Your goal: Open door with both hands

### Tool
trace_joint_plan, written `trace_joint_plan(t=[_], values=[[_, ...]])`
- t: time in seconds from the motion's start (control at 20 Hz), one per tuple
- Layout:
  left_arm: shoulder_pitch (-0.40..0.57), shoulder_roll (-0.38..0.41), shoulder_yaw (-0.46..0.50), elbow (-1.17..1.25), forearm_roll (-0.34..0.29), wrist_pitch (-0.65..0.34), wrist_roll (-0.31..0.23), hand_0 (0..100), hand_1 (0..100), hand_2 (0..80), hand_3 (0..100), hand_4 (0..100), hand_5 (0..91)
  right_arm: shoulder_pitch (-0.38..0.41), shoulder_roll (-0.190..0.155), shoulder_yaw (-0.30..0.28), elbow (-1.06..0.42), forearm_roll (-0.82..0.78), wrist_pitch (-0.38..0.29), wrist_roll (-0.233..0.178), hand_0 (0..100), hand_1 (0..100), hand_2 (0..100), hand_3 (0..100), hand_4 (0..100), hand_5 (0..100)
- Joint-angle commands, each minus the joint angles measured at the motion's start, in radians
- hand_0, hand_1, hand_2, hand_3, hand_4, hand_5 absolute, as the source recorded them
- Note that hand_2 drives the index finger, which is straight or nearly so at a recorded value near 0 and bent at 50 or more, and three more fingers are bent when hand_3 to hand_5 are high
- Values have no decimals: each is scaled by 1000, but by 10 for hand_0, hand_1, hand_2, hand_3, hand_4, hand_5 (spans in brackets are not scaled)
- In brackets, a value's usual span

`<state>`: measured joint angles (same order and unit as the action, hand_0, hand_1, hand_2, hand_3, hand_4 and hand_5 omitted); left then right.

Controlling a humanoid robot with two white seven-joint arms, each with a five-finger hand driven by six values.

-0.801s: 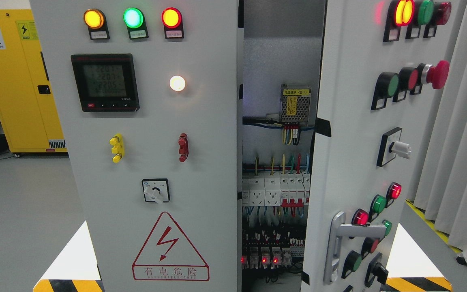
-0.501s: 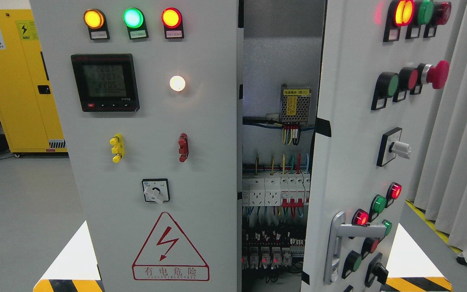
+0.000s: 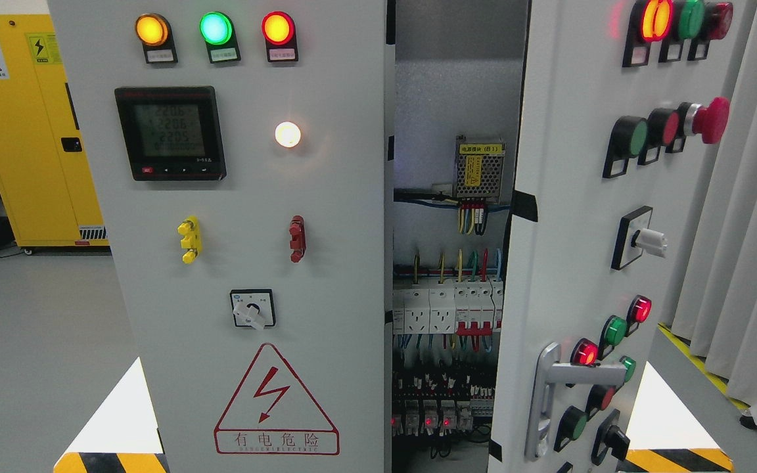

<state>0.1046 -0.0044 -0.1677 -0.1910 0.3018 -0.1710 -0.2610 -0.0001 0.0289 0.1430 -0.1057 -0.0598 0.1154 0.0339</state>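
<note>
No arm or robot hand appears anywhere in view.

- Left door: painted sheet metal, smooth, matt pale grey.
- Right door: the same matt painted metal; its handle is satin silvery metal.
- Pilot lamps: glossy translucent plastic in black plastic bezels.
- Emergency button: glossy red plastic on a shiny metal collar.
- Meter: black matt plastic frame, glossy screen.
- Curtain: soft grey cloth.
- Yellow cabinet: glossy painted metal.
</note>
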Motion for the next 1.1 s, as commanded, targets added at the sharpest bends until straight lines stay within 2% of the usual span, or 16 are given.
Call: trace_joint_plan(t=[0.0,0.15,0.3,0.45,0.65,0.75,0.85,1.05], values=[[75,101,39,-381,7,-12,-116,120,556,0,0,0,0,5,9,0,0,0,0,0,0,500,40,0,0,0],[75,142,120,-436,5,-12,-194,120,556,0,0,0,0,5,9,0,1,0,0,0,0,500,40,0,0,0],[101,190,120,-565,5,-12,-265,120,556,0,0,0,0,5,9,0,1,0,0,0,0,500,40,0,0,0],[129,225,120,-727,7,-12,-386,120,556,0,0,0,0,5,8,-2,1,0,4,0,0,500,40,0,0,0],[164,315,108,-936,11,-12,-478,120,556,0,0,0,0,6,6,-2,1,0,6,0,0,500,40,0,0,0],[188,378,105,-1066,36,-12,-530,120,556,0,0,0,0,6,5,-2,1,0,7,0,0,500,40,0,0,0],[195,426,103,-1181,86,-12,-563,120,556,0,0,0,0,6,3,-2,1,0,7,0,0,500,40,0,0,0],[192,523,99,-1343,167,-7,-573,120,556,0,0,0,0,6,0,-2,1,0,7,0,0,500,40,0,0,0]])
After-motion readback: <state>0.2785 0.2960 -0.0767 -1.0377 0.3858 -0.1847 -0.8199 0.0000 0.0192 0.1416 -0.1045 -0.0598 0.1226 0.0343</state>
